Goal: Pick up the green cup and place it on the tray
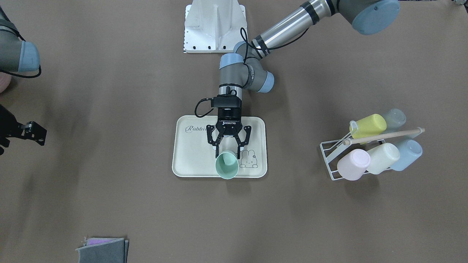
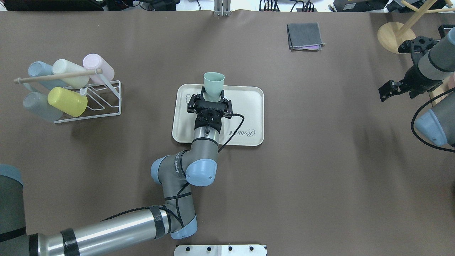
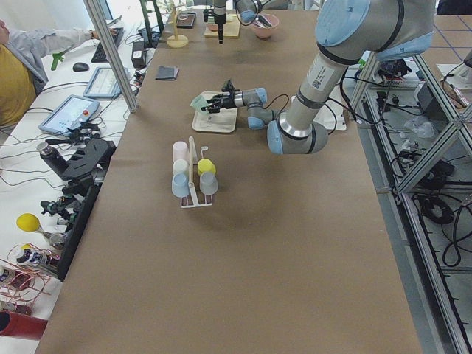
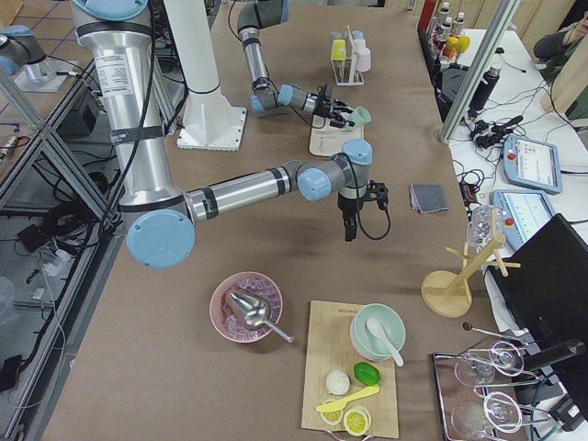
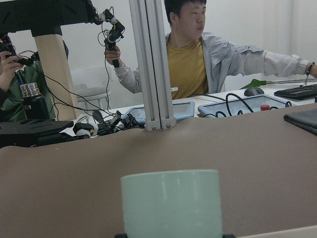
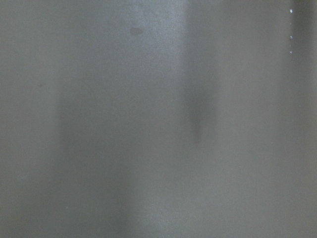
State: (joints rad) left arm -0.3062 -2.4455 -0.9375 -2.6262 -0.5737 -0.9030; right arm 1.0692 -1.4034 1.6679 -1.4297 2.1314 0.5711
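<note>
Pale mint, the green cup (image 1: 226, 166) is tilted over, clamped in my left gripper (image 1: 227, 152), mid-desk at the tray (image 1: 193, 160) rim nearest the operators' edge. If I release here, its base may catch that rim and topple off. The right gripper (image 1: 34, 132) fingers: wide open.

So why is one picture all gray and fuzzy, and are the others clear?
Right wrist-mounted view: only blurry gray, nothing recognizable. Left wrist-mounted view: the green cup looks sharp. Exterior front-facing view: clear, with soft shadows on the table.
</note>
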